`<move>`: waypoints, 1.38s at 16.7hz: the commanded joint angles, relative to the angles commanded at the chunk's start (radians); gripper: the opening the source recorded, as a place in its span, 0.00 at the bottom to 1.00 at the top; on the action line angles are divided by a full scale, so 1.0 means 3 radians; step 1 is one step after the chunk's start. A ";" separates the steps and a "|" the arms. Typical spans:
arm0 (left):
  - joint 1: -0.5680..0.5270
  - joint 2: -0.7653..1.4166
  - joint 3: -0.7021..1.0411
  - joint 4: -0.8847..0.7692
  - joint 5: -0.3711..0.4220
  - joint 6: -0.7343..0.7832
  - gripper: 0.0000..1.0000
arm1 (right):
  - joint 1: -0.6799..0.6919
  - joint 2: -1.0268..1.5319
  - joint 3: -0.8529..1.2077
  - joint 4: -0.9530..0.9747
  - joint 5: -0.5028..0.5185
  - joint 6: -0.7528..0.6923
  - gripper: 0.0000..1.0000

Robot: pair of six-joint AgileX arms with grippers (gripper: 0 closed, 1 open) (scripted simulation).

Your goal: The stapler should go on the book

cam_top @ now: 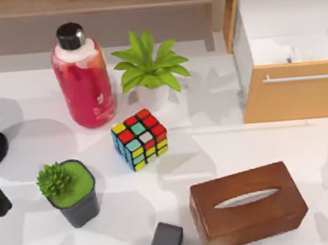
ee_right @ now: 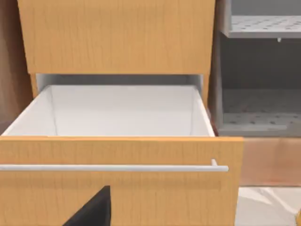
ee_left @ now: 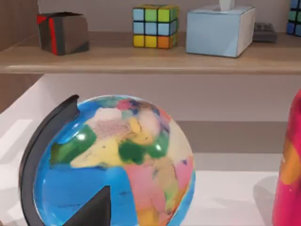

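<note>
The stapler (cam_top: 165,240) lies at the table's near edge, just left of the wooden tissue box (cam_top: 247,205), its long axis running near to far. I cannot tell either gripper's state, nor which arm is nearer.

place: home study/office, simulated | cues: white desk (cam_top: 223,146) with globe (ee_left: 117,160) far left, potted plants (cam_top: 148,70), wooden tissue box (cam_top: 247,204) near right | storage: open wooden drawer (ee_right: 117,141) far right, wall shelf (ee_left: 141,59) behind
</note>
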 joint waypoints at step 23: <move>0.0000 0.0000 0.0000 0.0000 0.0000 0.0000 1.00 | 0.0326 0.5521 0.5009 -0.2884 -0.0007 0.0245 1.00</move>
